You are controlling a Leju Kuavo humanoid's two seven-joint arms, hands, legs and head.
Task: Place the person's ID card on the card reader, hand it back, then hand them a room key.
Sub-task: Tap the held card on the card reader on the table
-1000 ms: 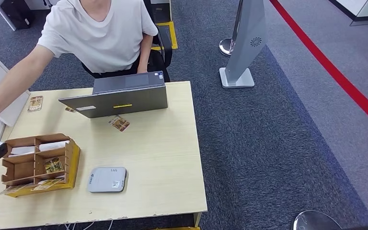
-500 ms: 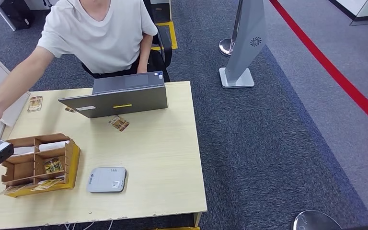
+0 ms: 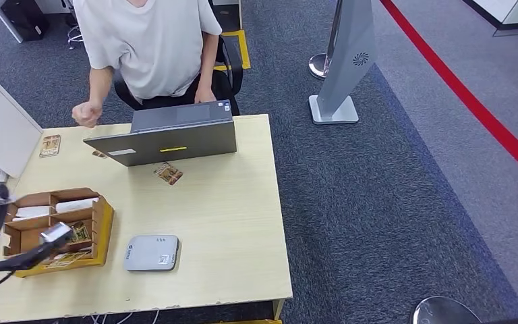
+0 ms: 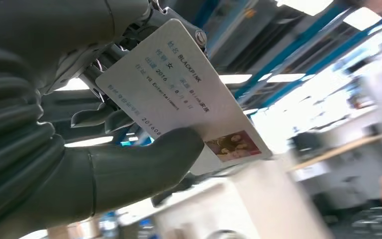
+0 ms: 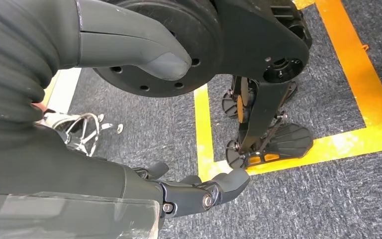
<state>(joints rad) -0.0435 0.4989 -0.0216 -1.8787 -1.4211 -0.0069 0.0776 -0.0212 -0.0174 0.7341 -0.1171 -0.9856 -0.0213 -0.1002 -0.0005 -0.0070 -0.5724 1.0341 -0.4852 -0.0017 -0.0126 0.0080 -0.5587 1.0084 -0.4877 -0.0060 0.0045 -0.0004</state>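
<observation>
Left wrist view is showing the left hand point(image 4: 129, 144) pinching the ID card point(image 4: 179, 94): the thick grey thumb is pressing on the printed face while the darker fingers point(image 4: 104, 117) are backing it from behind, so the white card is sticking out past the fingertips with its small photo at the far end. From the head view, the same left hand point(image 3: 13, 253) is hanging over the near left edge of the table point(image 3: 229, 223), with the pale card point(image 3: 55, 233) showing at its tip, just above the cardboard organizer point(image 3: 54, 229). The card reader point(image 3: 151, 252), a flat grey pad, is lying on the table off to the hand's right, apart from the card and past the organizer. Beyond the hand, further across the table, an open laptop point(image 3: 168, 138) is standing, and a person point(image 3: 148, 47) in a white shirt is sitting behind it with one fist raised near the table's far edge. Two small cards are lying on the table near the laptop. Right wrist view is showing the right hand point(image 5: 144, 124) hanging over grey carpet with yellow floor tape, its fingers apart and holding nothing.
</observation>
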